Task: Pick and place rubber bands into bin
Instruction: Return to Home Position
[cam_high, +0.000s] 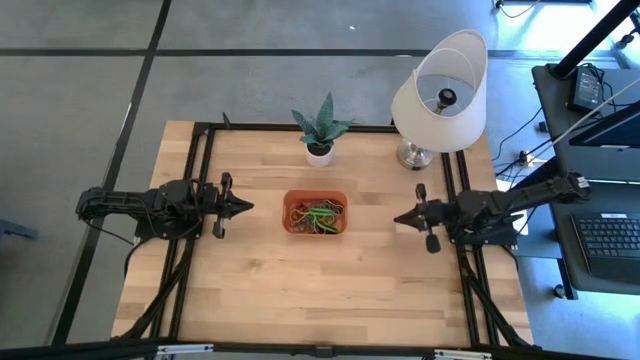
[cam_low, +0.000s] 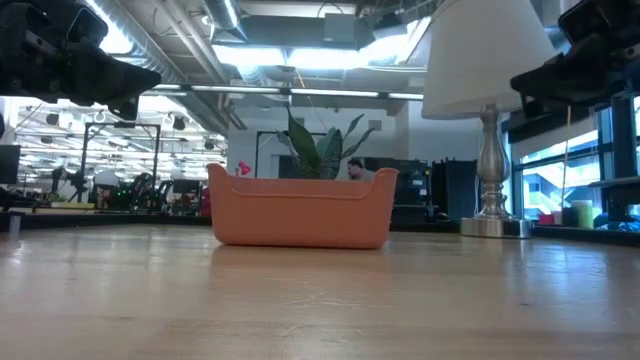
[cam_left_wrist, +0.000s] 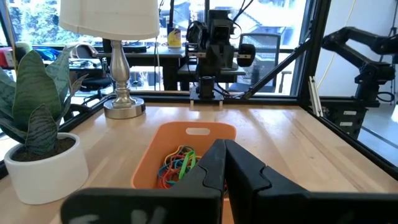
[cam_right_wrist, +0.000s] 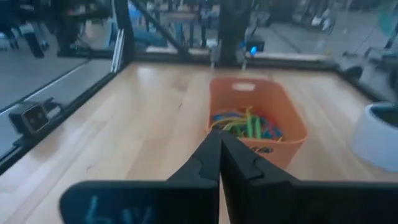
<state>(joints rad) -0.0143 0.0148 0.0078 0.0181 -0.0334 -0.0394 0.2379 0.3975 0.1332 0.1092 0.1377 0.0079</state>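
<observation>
- Fingers of the left gripper (cam_high: 247, 207): pressed together to a point, aimed at the bin (cam_high: 286, 213), raised over the left side of the table (cam_high: 300, 285), well apart from the bin.
- Fingers of the right gripper (cam_high: 398, 217): likewise closed tip to tip, facing the bin from the table's right side.
- Orange bin: mid-table, between both grippers.
- Tangled rubber bands (cam_high: 318, 215): green, blue, red and orange loops, heaped inside the bin.
- White plant pot (cam_high: 319, 153): just behind the bin.
- Table lamp (cam_high: 440, 90): far right corner.
</observation>
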